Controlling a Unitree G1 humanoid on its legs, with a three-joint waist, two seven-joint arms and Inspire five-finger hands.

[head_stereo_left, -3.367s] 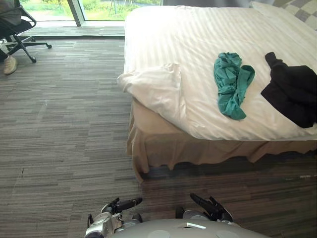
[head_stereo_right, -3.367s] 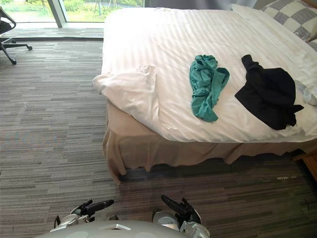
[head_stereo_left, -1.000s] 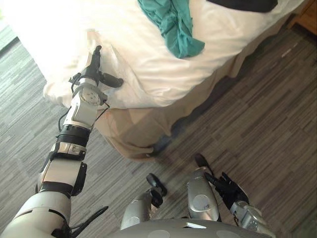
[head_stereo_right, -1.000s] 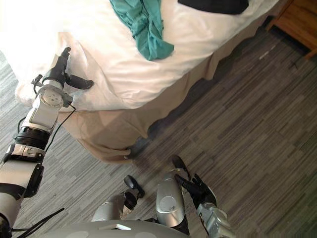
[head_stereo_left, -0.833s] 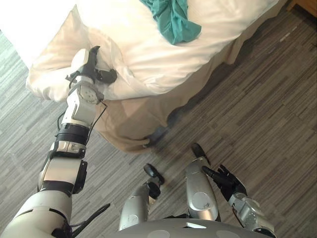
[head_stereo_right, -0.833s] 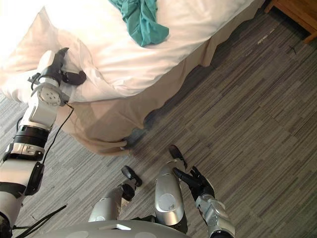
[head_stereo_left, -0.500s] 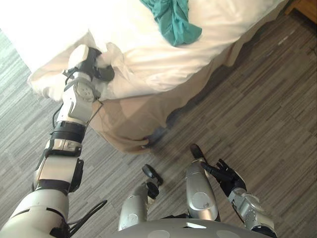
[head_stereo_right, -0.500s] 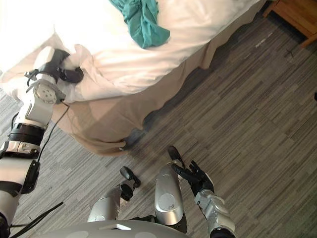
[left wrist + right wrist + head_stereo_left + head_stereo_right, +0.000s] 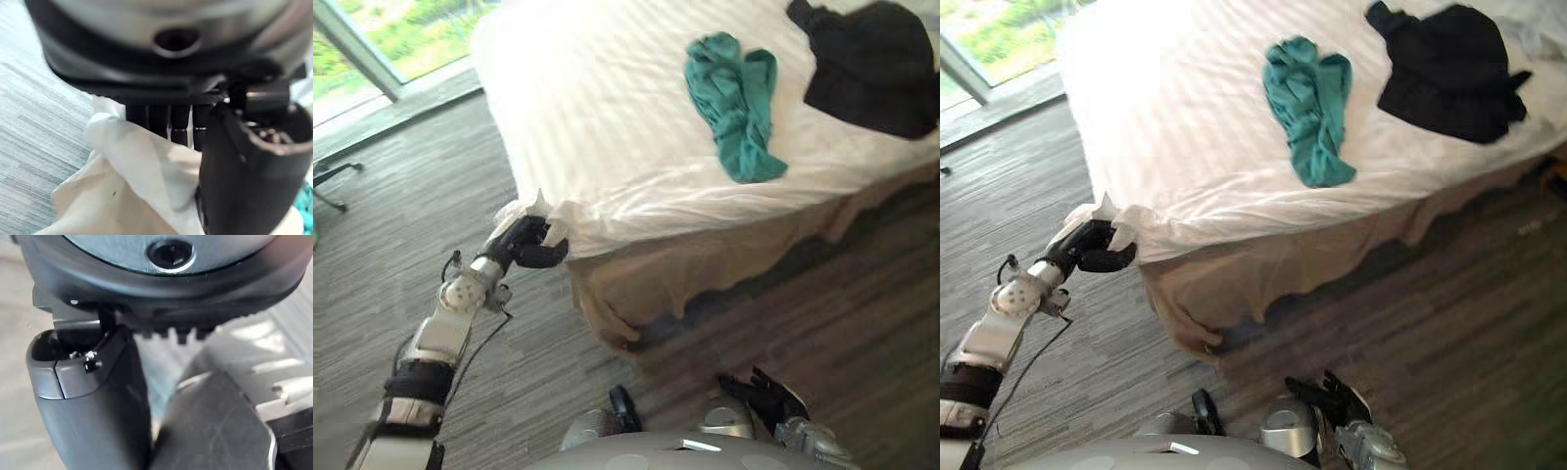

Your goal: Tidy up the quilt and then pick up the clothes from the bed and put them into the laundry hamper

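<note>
I record my left hand (image 9: 523,243) closed on the near corner of the white quilt (image 9: 597,117), just off the corner of the bed (image 9: 705,269). In the left wrist view its fingers (image 9: 159,118) and thumb pinch a fold of that cloth. A crumpled teal garment (image 9: 736,103) lies on the quilt, with a black garment (image 9: 871,64) near it on the right, not touching. My right hand (image 9: 769,397) hangs low over the carpet floor (image 9: 401,215), fingers loosely spread and holding nothing.

The quilt (image 9: 607,127) hides fingertips of the left hand (image 9: 522,242); an edge crops the black garment (image 9: 876,64).
</note>
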